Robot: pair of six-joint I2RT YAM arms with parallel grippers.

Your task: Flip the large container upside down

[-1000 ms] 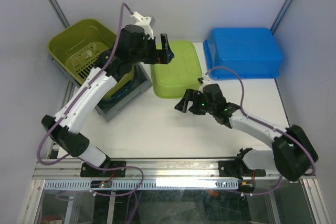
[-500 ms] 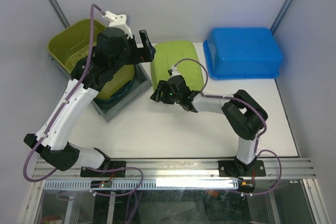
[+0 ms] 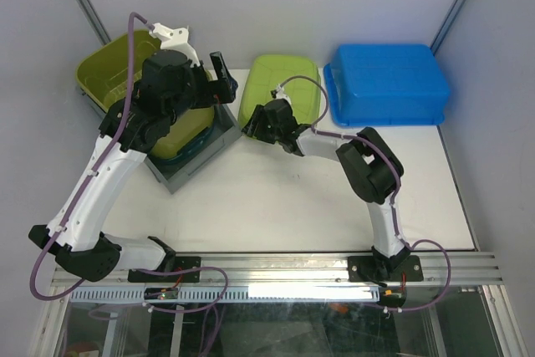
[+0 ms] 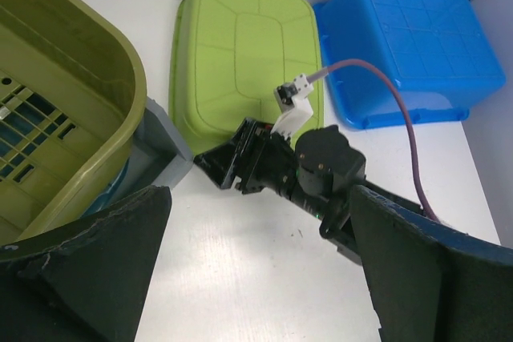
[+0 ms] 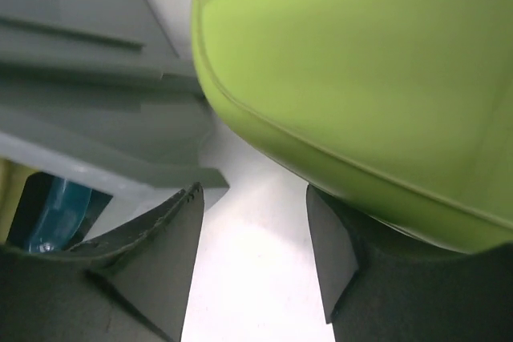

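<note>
Both fingers (image 5: pixel 136 270) of the right gripper (image 5: pixel 252 254) stand partly apart, low over the white table (image 3: pixel 276 198), with bare tabletop showing in the gap and nothing clamped between them. One finger is tucked in at the lower rim of the lime-green container (image 3: pixel 284 85), at its near left corner; whether it actually touches the rim I cannot tell. The other finger sits close to the grey bin (image 3: pixel 192 165). That lime-green container lies base up at the back middle of the table, between the grey bin and a blue tub (image 3: pixel 389 81), which is also base up. Over on the left, the left gripper (image 3: pixel 219 79) hangs above the bin with its fingers (image 4: pixel 88 270) spread wide, holding nothing. An olive basket (image 3: pixel 100 68) rests in the grey bin
</note>
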